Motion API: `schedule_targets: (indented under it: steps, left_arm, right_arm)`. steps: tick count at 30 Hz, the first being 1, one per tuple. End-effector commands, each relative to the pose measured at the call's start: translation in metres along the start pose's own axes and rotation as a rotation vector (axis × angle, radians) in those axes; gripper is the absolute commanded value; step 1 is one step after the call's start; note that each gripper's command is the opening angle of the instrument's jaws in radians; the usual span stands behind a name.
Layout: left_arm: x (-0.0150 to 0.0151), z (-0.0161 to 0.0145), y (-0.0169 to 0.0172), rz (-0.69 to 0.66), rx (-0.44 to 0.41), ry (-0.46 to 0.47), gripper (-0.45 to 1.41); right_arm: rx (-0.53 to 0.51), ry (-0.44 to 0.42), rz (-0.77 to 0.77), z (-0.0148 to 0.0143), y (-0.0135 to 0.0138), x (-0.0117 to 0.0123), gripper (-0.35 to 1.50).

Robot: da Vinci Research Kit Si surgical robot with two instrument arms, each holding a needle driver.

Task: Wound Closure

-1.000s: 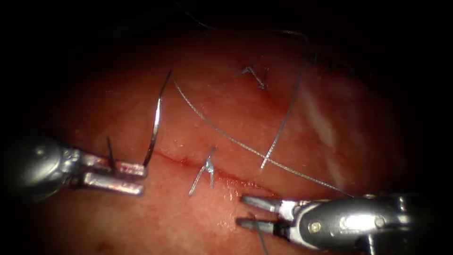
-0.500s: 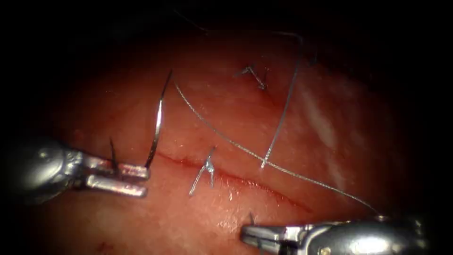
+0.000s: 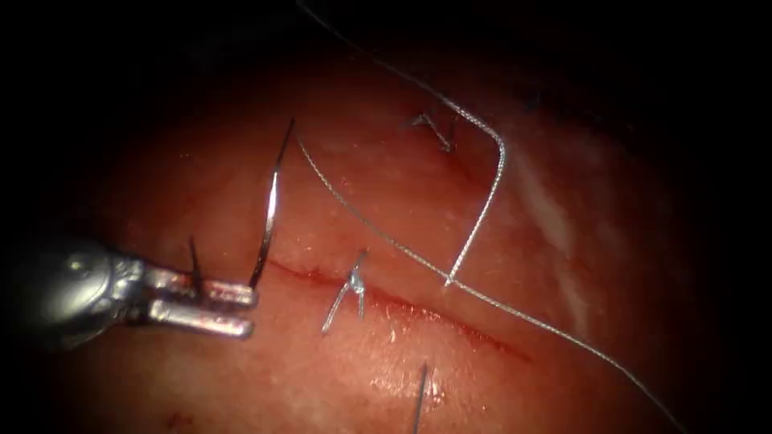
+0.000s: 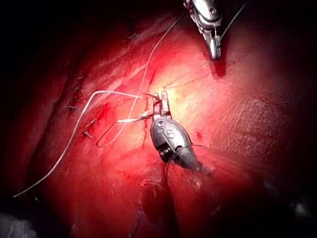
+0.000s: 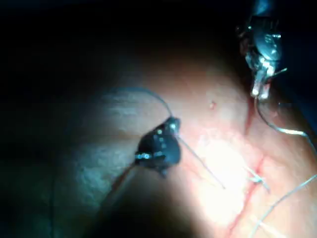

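Steel needle (image 3: 269,205) stands nearly upright just left of the cut (image 3: 450,321). Its lower end meets the upper jaw of the left tool (image 3: 233,309), at the cut's left end. Those jaws stand narrowly apart. I cannot tell whether they grip the needle or whether its lower end sits in the tissue (image 3: 563,241).

Thread (image 3: 482,209) leaves the needle's top end, stays above the cut and a tied stitch (image 3: 354,283) and runs off to the lower right. The right tool (image 4: 214,47) shows in the left wrist view, close to a strand. Whether it holds that strand I cannot tell.

The work in hand looks like managing this long thread. Done well, any pull would follow the strand's own line and stay gentle. The kinked loop near the far stitch (image 3: 438,138) should not snag, and the needle should stay steady.
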Motion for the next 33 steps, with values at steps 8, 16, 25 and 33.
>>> schedule_targets:
  steps: [8,16,25,33]
  left_arm:
    - [-0.0006,0.0006,-0.0002,0.002,-0.006,0.003,-0.45]
    - [-0.0006,0.0006,-0.0001,0.002,-0.006,0.003,-0.45]
    - [-0.0007,0.0006,-0.0001,0.002,-0.008,0.004,-0.45]
    - [-0.0007,0.0006,-0.0001,0.002,-0.009,0.004,-0.45]
  right_arm:
    - [-0.165,-0.071,-0.038,-0.0011,0.0065,-0.0053,1.31]
    - [-0.223,-0.153,-0.051,0.0013,0.0091,-0.0114,1.33]
    - [-0.212,-0.185,-0.093,0.0049,0.0087,-0.0118,1.28]
    - [-0.103,-0.126,-0.104,0.0035,0.0075,-0.0112,-0.35]
